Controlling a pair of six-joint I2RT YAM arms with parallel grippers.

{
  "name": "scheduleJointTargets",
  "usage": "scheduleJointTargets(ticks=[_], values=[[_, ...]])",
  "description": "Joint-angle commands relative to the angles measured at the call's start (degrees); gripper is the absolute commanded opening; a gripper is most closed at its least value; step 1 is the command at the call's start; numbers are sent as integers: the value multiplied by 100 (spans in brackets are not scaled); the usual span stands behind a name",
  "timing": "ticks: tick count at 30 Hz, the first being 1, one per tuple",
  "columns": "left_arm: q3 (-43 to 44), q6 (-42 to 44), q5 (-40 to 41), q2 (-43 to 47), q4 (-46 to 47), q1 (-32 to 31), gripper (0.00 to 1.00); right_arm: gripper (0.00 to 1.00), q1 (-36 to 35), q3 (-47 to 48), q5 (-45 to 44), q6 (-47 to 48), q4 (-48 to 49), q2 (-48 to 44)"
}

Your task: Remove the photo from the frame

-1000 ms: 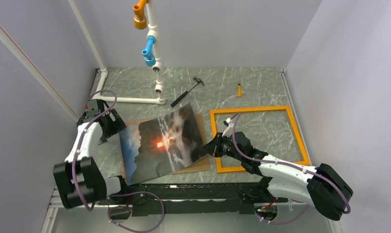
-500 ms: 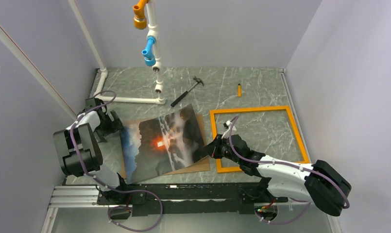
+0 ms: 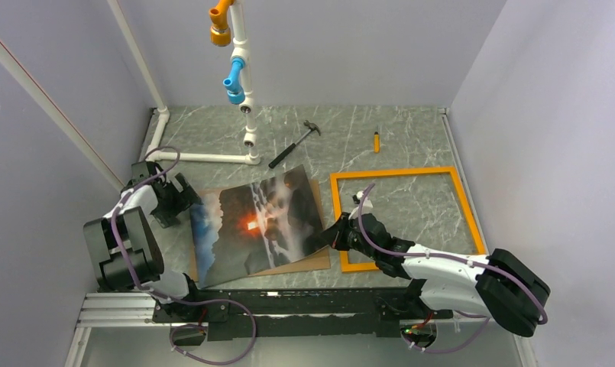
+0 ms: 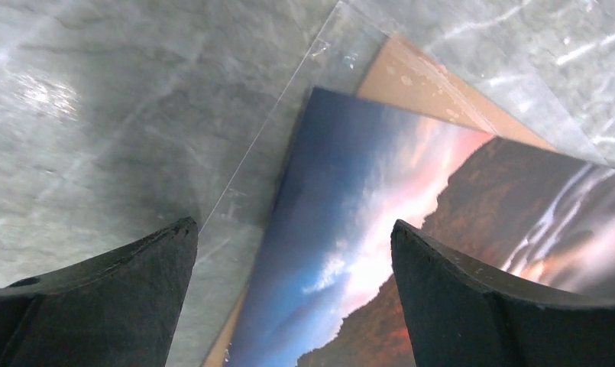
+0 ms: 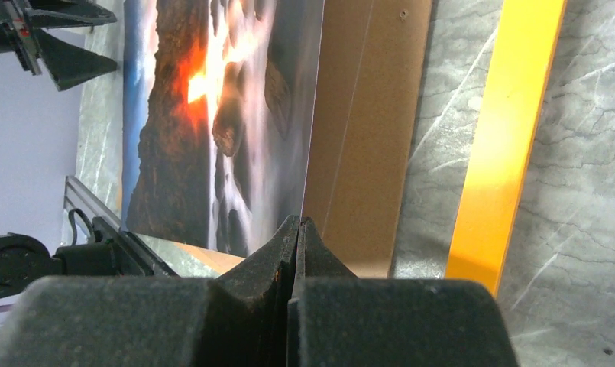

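Since a second ago the left arm has lowered its gripper toward the table, while the print has barely shifted. The right gripper (image 3: 338,233) (image 5: 296,226) is pinched tight on the right-hand edge of the photo (image 3: 250,229) (image 5: 212,115) (image 4: 380,229), a large dark rectangular print with an orange-red glow at its centre, whitish smoky streaks and a bluish left margin. That edge is raised off a flat brown backing board (image 3: 313,260) (image 5: 365,153) (image 4: 419,73), which lies beneath it and shows along its right and near sides. At 3 o'clock from the grip, just beside the board, lies the frame (image 3: 396,173) (image 5: 503,153), a thin bright orange hollow rectangle flat on the grey marbled table (image 3: 396,138), with only tabletop inside it. At 9 o'clock of the print the left gripper (image 3: 188,200) (image 4: 292,228) hovers with its jaws spread wide and nothing between them, aimed at the print's blue corner. The left wrist view shows a clear sheet (image 4: 254,191) jutting out from under that corner. Farther off, at 12 o'clock, a black-handled hammer (image 3: 292,145) rests on the table; at 1 o'clock lies a small orange-handled tool (image 3: 377,141); at 11 o'clock stands a white pipe structure (image 3: 205,157) carrying blue and orange fittings.
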State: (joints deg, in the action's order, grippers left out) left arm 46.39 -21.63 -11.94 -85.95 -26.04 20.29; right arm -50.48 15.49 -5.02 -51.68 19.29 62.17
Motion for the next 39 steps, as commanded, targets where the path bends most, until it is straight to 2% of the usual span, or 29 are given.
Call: scheduleJointTargets(ticks=[1,9,18,20,22,25,31,32,34,36,39], values=[[-347,-288,-702,214,-154,-27,99,0,-71,175,-228,-119,179,139],[-571,-386,-811,587,-210,-30,99,0,-183,294,-123,-117,169,373],[-859,-597,-1061,1025,-171,-33,99,0,-520,495,-258,-129,-351,395],[-807,-562,-905,1105,-286,-39,99,1,-538,495,-310,-126,-570,288],[-731,-540,-636,1263,-442,-35,99,8,-549,492,-360,-145,-809,163],[-417,-361,216,1539,-750,-80,99,10,-558,503,-383,-86,-1160,-39],[189,82,1254,1917,-1253,-463,99,45,-564,695,-663,320,-2705,-811],[257,88,1426,2054,-1342,-533,99,55,-569,743,-708,400,-2921,-963],[290,80,1560,2361,-1374,-670,99,67,-563,909,-875,488,-3440,-1162],[314,42,1554,2704,-1366,-907,99,71,-567,1160,-1076,682,-3891,-1347],[532,-19,1526,3165,-1400,-1734,99,77,-556,1720,-1562,963,-4556,-1734]])
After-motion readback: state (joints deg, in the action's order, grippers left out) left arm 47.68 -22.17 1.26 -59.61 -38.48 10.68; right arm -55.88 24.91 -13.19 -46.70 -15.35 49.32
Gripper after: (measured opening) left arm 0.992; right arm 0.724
